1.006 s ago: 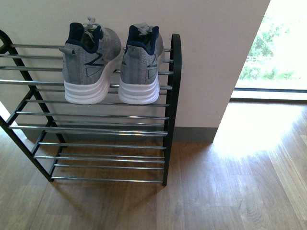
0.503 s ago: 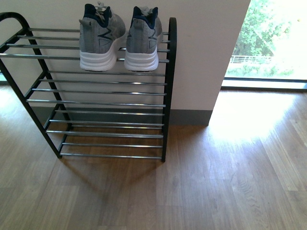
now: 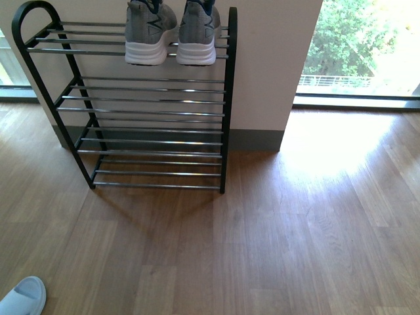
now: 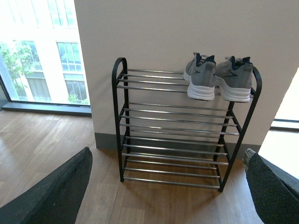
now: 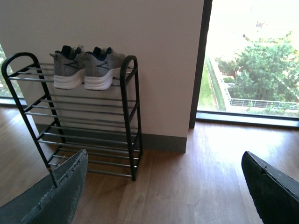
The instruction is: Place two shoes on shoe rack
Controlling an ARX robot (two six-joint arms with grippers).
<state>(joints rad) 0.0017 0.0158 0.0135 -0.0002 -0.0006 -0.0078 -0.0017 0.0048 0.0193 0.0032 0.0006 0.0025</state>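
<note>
The shoe rack (image 3: 228, 98) stands on the wood floor (image 3: 262, 249) with its back close to the pale wall (image 3: 275, 65); it has a thin black frame and rows of shiny rods. One grey shoe (image 3: 149, 33) sits on the top row of the rack; the other grey shoe (image 3: 197, 33) sits just beside it, closer to the end of the rack near the bright window (image 3: 361, 52). Both shoes have thick white soles; their heels face out from the rack and their toes point at the wall; the rows under them are bare. A pale blue slipper (image 3: 23, 298) lies on the floor, well out in front of the rack and off past its other end; only part of it shows.

The left end effector (image 4: 168, 155) is spread wide, with the rack showing between its two dark fingers (image 4: 60, 191); it is well apart from the rack. The right end effector (image 5: 164, 157) is spread wide too; it is also well back from the rack.
</note>
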